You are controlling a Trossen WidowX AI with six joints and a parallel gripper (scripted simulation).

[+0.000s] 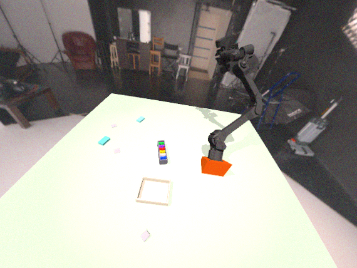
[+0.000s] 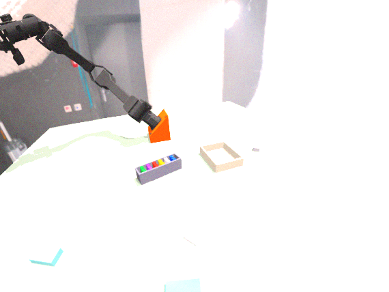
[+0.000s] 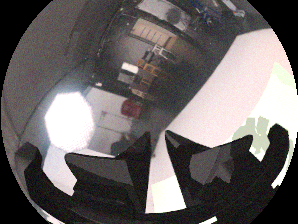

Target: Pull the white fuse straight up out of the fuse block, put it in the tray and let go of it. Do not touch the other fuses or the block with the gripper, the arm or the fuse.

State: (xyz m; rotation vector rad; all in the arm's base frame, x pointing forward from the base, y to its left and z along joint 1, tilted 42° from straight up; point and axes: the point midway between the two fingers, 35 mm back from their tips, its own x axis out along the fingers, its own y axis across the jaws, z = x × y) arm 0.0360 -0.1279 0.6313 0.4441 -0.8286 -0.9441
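Currently the dark parallel-jaw gripper [image 1: 223, 50] is up high behind the table, slightly parted, grasping nothing. Small white fuse [image 2: 166, 159] sits in the grey fuse block [image 2: 158, 171], between yellow and blue. Risk: descent off-centre clips those neighbours; beige square tray [image 1: 154, 191] untouched

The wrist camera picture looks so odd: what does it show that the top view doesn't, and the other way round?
Only the wrist view shows the jaws close up: two dark fingers parted by a narrow gap, nothing between them, aimed out at the room, with only a strip of table at the right. Only the top view shows the work: the grey fuse block with its coloured fuses, the white fuse seated in it, the shallow beige tray and the orange wedge-shaped arm base. Both show the pale green table and the dark cluttered room behind.
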